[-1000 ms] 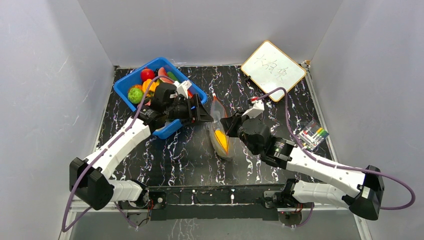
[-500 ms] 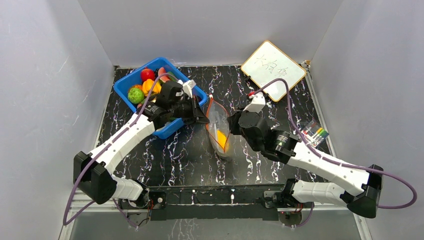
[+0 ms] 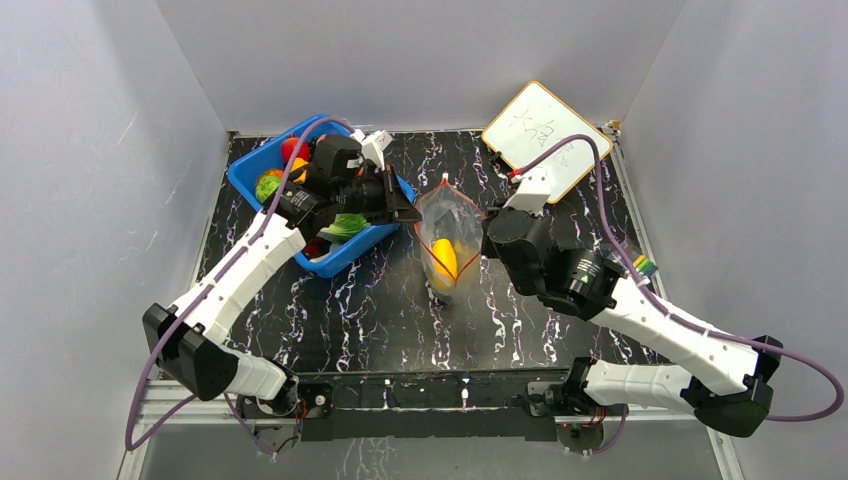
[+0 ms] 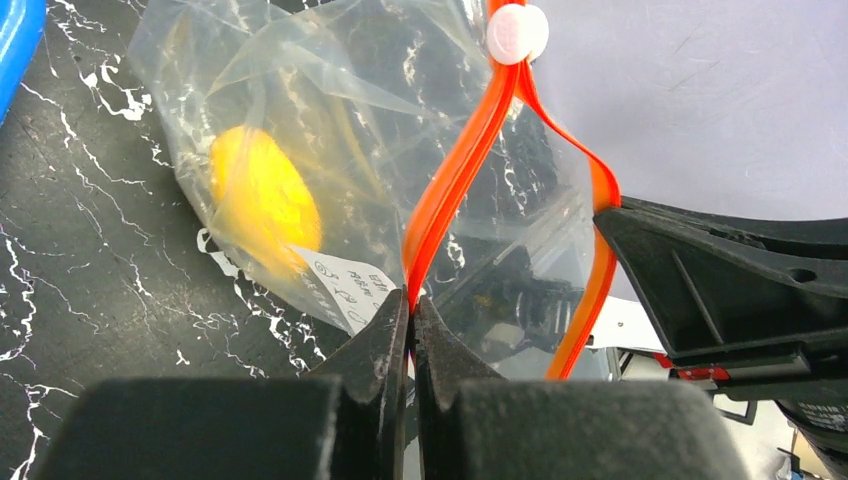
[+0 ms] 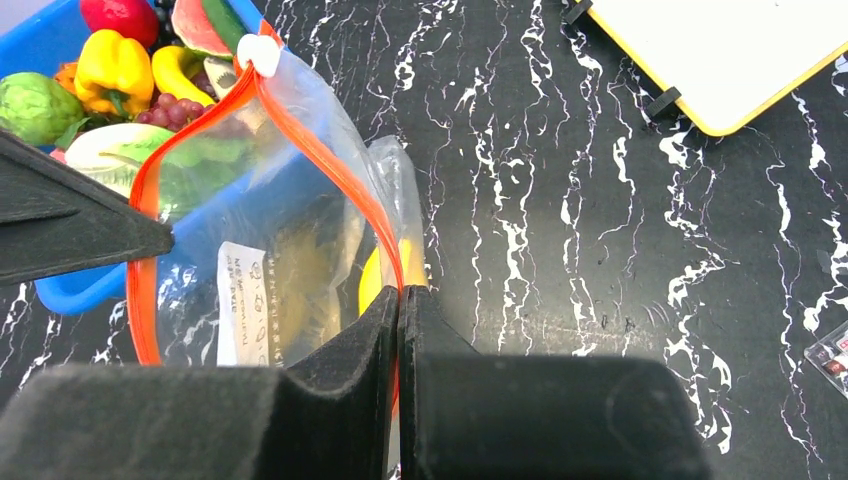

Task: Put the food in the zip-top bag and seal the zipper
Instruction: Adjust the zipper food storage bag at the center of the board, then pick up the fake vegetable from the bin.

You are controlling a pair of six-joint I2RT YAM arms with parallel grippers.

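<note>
Both arms have carried the bag (image 3: 447, 232) farther up the table (image 3: 350, 300) since a second ago, and its mouth, a narrow slit then, is now pulled wide. Back then the left claw (image 4: 411, 312) stood open; now its two fingers are pinched tight together on one side of the orange zipper strip (image 4: 455, 175), with the plastic running up and away from the tips. On the opposite side of the mouth the right claw (image 5: 399, 300) is likewise closed flat on the strip. The bag sits directly between the two claws, each holding its own side of the rim. A white slider (image 4: 517, 32) sits at the far end of the strip, where the two sides meet. Inside the bag, low down beside a white label (image 4: 345, 287), lies a yellow piece of food (image 4: 262, 200). The bottom of the bag seems to rest on the table, though from above that is hard to judge. A blue bin (image 3: 237, 172) just behind the left claw holds other food, among it a yellow pepper (image 5: 110, 65) and a lettuce (image 5: 32, 105).
</note>
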